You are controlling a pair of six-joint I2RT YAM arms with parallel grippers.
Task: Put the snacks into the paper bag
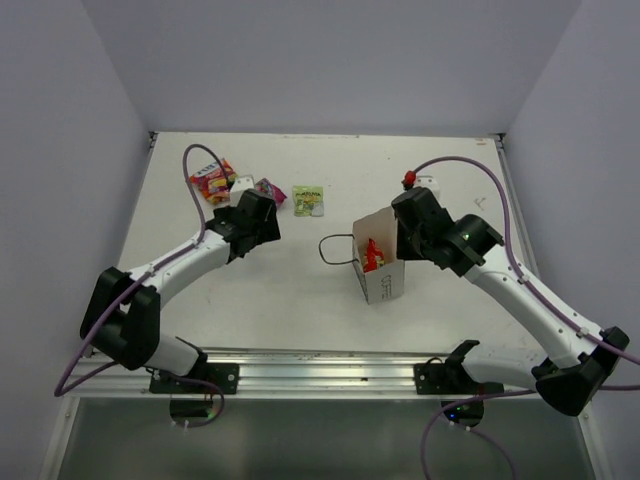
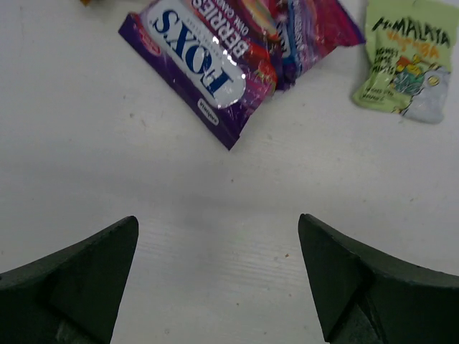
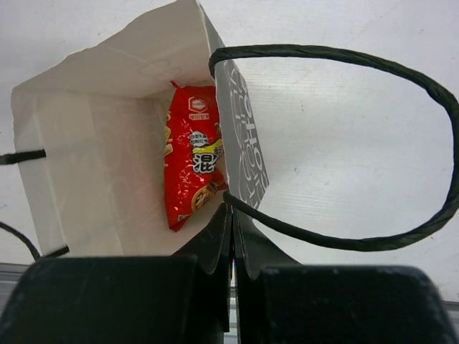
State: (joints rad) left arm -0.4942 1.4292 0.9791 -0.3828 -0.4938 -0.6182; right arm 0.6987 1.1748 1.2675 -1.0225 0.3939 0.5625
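You had the left jaws spread wide and empty over the counter point(image 1: 300, 300), just short of the loose snacks. The right jaws were pressed together right at the rim of the bag point(image 1: 382, 285). Whether any paper was caught between them I cannot tell.

From the top view you could see the whole layout. The bag stood upright right of centre with its mouth open, and a cord handle point(image 1: 335, 250) lay flat toward the left. Three packets sat well apart from it near the far left of the counter: the multicolour packet point(image 1: 213, 180), the purple packet point(image 1: 265, 188) and the green packet point(image 1: 308, 201). The red packet point(image 1: 372, 255) showed only as a sliver inside the bag.

The right wrist view gave you what the top view could not. There the red packet point(image 3: 192, 158) leaned against the bag's lettered wall point(image 3: 244, 136), down inside, with the handle point(image 3: 430, 143) looping out over the counter.

The left wrist view let you read "FOX'S" and "BERRIES" on the purple packet point(image 2: 201, 64), which lay slanted just ahead of the open jaws. The green packet point(image 2: 405, 64) lay off to its right, apart from it. That view showed neither the bag nor the right arm.
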